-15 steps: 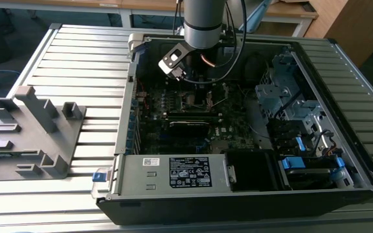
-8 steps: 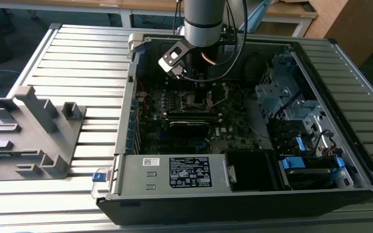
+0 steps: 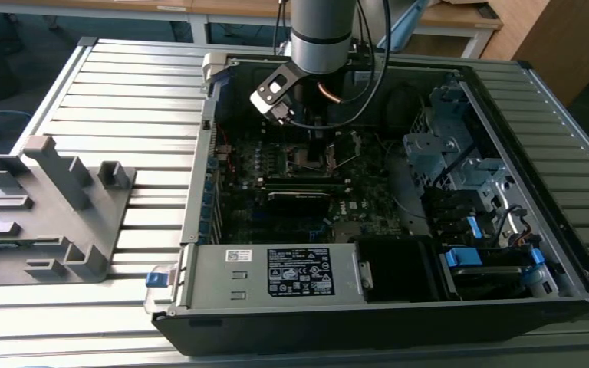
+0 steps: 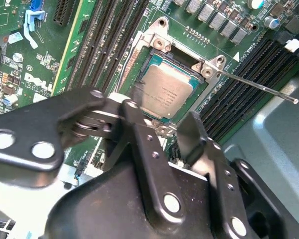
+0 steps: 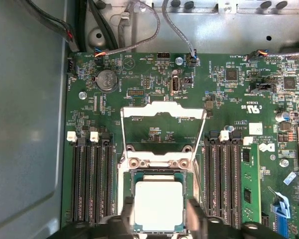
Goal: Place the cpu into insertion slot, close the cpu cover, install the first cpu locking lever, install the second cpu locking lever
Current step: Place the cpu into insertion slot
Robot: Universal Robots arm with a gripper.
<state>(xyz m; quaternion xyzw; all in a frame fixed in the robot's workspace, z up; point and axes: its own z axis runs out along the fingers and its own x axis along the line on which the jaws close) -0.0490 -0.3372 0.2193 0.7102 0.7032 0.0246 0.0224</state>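
Observation:
The cpu [image 5: 158, 205] is a pale silver square lying flat in the insertion slot [image 5: 131, 180], whose metal rim [image 4: 154, 39] frames it. Beyond the slot, the cpu cover [image 5: 139, 110] stands open as a thin silver frame with board showing through its cut-out. One thin locking lever [image 4: 259, 87] sticks out unlatched from a socket corner. My gripper [image 5: 159, 218] hangs just above the cpu [image 4: 167, 90], open, its dark fingers [image 4: 134, 124] apart on either side and nothing between them. In the exterior view my gripper [image 3: 315, 136] reaches down into the computer case over the slot [image 3: 311, 158].
Long black memory slots [image 5: 92, 181] flank the socket on both sides. Cables [image 5: 154, 30] run along the case wall beyond the board. The case holds a power supply [image 3: 274, 272] and drive bays [image 3: 459, 176]. A grey fixture [image 3: 49, 211] sits at the exterior view's left.

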